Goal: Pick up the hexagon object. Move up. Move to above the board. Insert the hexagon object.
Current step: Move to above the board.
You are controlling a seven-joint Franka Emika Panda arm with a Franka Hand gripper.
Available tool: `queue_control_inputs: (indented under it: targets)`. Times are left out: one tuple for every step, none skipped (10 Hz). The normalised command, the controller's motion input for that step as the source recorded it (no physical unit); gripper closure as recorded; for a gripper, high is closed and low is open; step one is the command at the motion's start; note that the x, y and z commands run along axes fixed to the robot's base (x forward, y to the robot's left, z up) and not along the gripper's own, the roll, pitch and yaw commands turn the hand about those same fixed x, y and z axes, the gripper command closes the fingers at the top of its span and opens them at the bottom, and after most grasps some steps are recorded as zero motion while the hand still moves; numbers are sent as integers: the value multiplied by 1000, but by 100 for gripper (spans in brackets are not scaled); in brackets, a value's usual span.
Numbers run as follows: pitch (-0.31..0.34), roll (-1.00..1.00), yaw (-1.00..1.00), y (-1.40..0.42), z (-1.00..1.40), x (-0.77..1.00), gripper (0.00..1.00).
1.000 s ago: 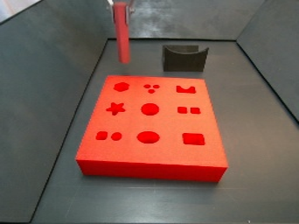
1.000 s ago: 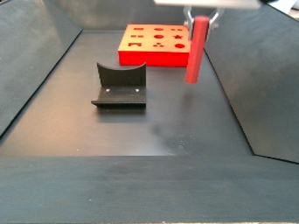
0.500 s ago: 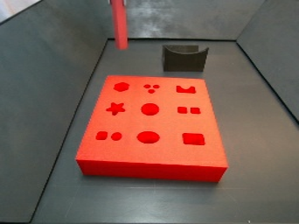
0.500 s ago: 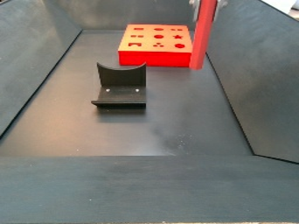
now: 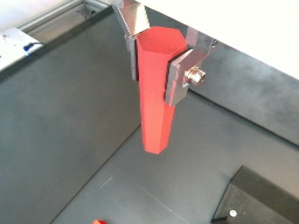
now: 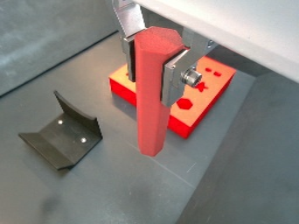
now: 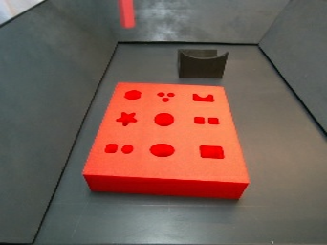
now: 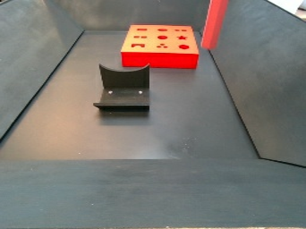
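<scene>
Red hexagon peg lifted higher than half a second ago, held clear of the board.

The large flat bright red board with shaped cut-outs point(image 7: 163, 133) is seen lying unmoved on the dark floor in both side views, and the dark grey U-shaped holder point(image 8: 122, 87) is likewise left where it was. The tall slim red hexagon peg point(image 5: 156, 87) has been raised further: in a side view only its lower end point(image 7: 128, 11) is left at the upper edge, where more of its length showed earlier. In both wrist views the peg is pinched near its top by the gripper point(image 6: 155, 59), whose silver fingers point(image 5: 179, 78) are pressed against opposite flats, and it hangs upright, apart from the board.
</scene>
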Motion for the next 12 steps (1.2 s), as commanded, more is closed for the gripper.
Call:
queue_control_inputs:
  targets:
    - [346, 303, 407, -1000, 282, 339, 100]
    - [340, 365, 369, -1000, 263, 347, 100]
    - [336, 346, 306, -1000, 267, 356, 100]
    - [266, 206, 157, -1000, 267, 380, 100]
    - [221, 153, 109, -1000, 266, 383, 100]
    - [141, 106, 42, -1000, 271, 388, 100]
    - [117, 89, 35, -1000, 272, 395, 100]
    - [111, 66, 25, -1000, 271, 414, 100]
    - [113, 57, 20, -1000, 272, 433, 100]
    - [122, 61, 15, -972, 266, 456, 100]
    - [124, 69, 15, -784, 216, 390, 100]
    - [124, 91, 14, -418, 114, 254, 100]
